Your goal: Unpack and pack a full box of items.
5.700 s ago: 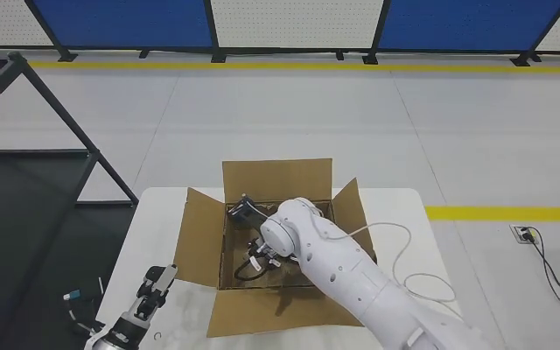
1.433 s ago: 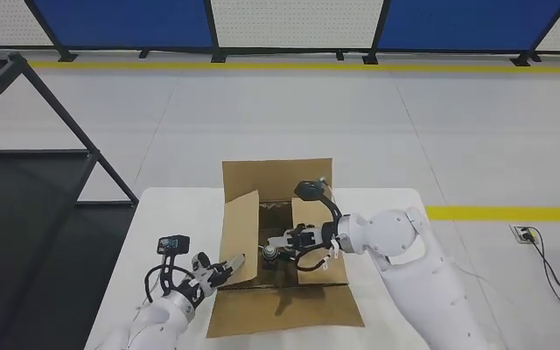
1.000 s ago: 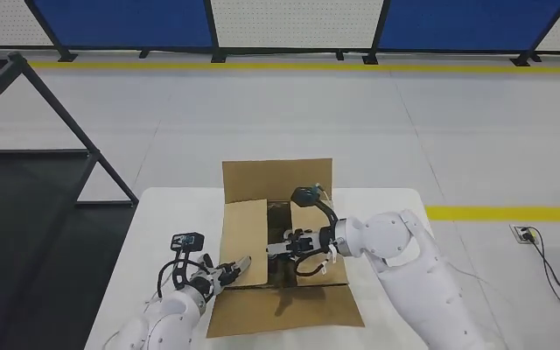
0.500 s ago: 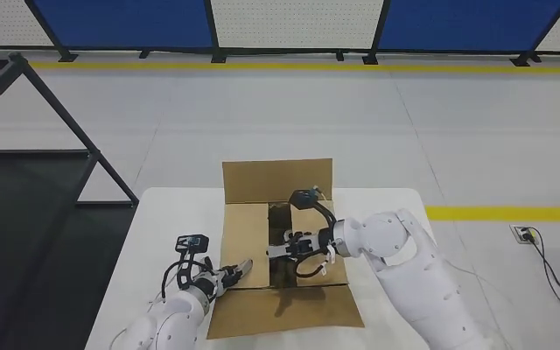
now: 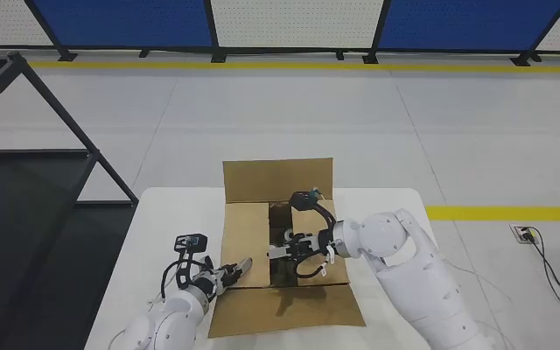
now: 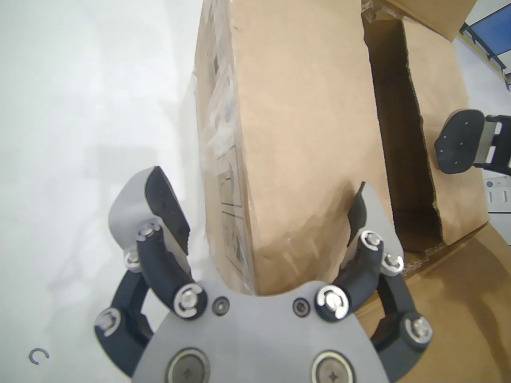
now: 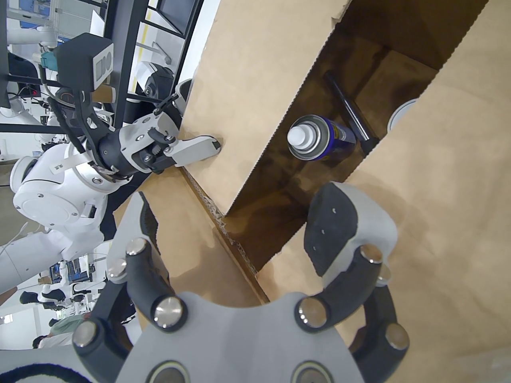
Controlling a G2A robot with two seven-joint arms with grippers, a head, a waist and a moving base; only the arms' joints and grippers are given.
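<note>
- Change: the left flap [image 5: 247, 238], which stood nearly upright earlier, now lies almost flat over the opening. The left gripper [image 5: 234, 269] has moved in to the box's near-left corner, and the right arm, earlier reaching deep inside, has come up to flap level.
- Cardboard box [image 5: 278, 179]: on the white table [image 5: 166, 227], back and front flaps folded outward, left flap and right flap [image 7: 439, 161] folded inward, with a dark gap open between them.
- Contents seen through the gap: a blue spray can [image 7: 315, 139] with a white cap, standing upright; a black rod [image 7: 347, 109] leaning just beside it; a white round item [image 7: 403, 115], mostly hidden under the right flap.
- Left gripper [image 6: 259, 193]: jaws spread wide and holding nothing, astride the box's corner, one finger outside the wall and the other resting on top of the left flap.
- Right gripper [image 7: 239, 201]: jaws spread wide and holding nothing, above the near end of the gap, one pad over the right flap (contact cannot be told).
</note>
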